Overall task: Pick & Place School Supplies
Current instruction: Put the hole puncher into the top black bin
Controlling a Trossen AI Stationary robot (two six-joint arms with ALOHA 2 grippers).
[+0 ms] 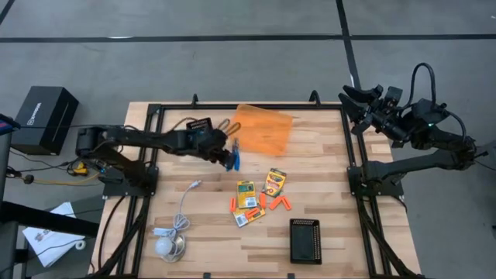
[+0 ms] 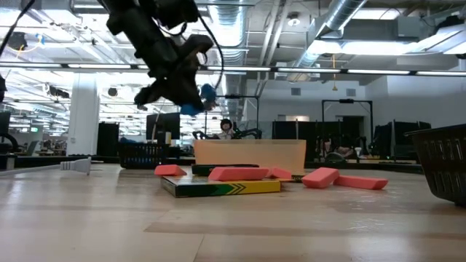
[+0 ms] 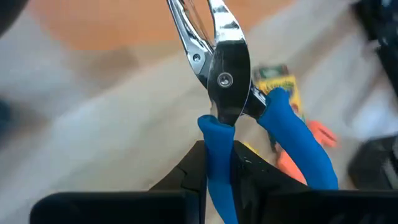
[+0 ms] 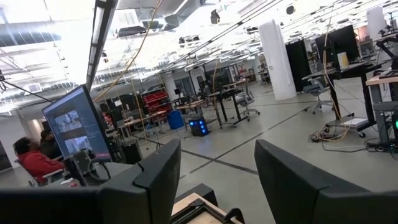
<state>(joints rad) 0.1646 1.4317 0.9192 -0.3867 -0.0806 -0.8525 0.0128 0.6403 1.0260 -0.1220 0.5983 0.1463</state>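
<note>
My left gripper (image 1: pixel 229 157) is over the middle of the table, lifted, shut on the small blue-handled hole punch; its steel jaws point away from it, slightly parted. In the low view the gripper (image 2: pixel 191 100) hangs well above the wood. Three yellow-and-green crayon boxes (image 1: pixel 246 194), (image 1: pixel 274 180), (image 1: pixel 249 218) lie flat to its right and nearer, with several orange sticks (image 1: pixel 280 204) among them. My right gripper (image 1: pixel 353 105) waits open, raised past the table's far right corner; it also shows in its wrist view (image 4: pixel 217 165). My left gripper pinches one blue handle (image 3: pixel 216 146) of the hole punch between its two fingers, which lie along that handle. The other handle (image 3: pixel 297 149) sticks out free to one side. The hole punch is lifted clear of the table (image 2: pixel 200 96), jaws ahead of the fingers.
An orange flat pouch (image 1: pixel 263 128) lies at the far middle, just beyond the left gripper. A black tray (image 1: pixel 304 240) sits near the near right edge. A white cable with a round puck (image 1: pixel 170 244) lies at the near left. A black basket stands below the left arm.
</note>
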